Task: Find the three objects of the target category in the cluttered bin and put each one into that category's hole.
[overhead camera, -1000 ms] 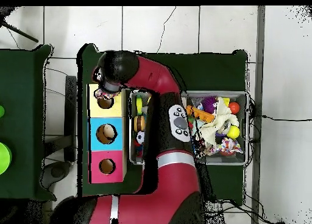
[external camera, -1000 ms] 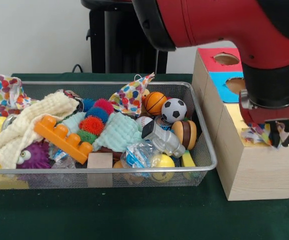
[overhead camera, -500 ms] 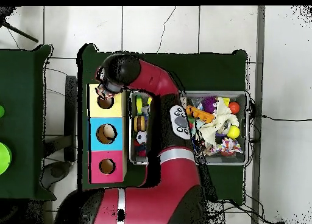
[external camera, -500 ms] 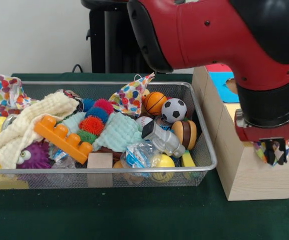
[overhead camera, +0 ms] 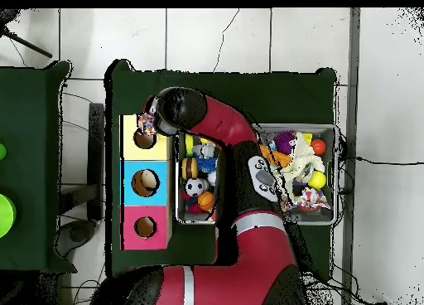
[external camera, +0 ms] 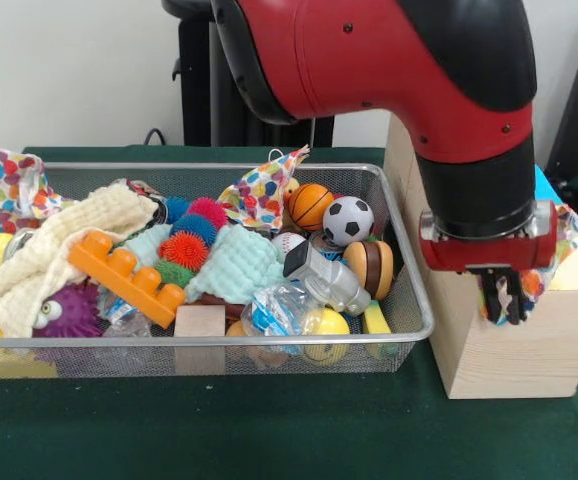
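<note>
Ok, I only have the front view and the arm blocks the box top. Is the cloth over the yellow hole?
Observer: Not quite. Overhead shows the patterned cloth at the rim of the yellow hole, which is mostly uncovered.
Operator: What sits next to yellow?
Observer: The blue section, then the pink section, each with its own hole.
Operator: Anything in the blue hole?
Observer: Something tan shows inside; I cannot tell what.
</note>
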Controlling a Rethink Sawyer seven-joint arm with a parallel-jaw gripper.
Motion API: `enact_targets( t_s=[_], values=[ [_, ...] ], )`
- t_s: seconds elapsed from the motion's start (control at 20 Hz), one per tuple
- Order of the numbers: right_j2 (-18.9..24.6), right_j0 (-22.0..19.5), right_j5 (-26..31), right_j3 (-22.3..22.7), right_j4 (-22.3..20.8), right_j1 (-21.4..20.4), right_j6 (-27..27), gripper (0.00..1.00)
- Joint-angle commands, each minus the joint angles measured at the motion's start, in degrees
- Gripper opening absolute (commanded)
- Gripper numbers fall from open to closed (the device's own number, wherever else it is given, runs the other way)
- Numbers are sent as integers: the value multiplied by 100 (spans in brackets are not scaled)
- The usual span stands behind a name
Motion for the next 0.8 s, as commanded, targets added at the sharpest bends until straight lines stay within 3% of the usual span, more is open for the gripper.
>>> enact_targets(
  t_s=[0.05,0.5,0.8],
  values=[
    [376,-55,521,1112,-48,-580,431,0],
    [166,347,690,932,95,-730,1128,0],
    [162,350,657,926,120,-680,1054,0]
  ],
)
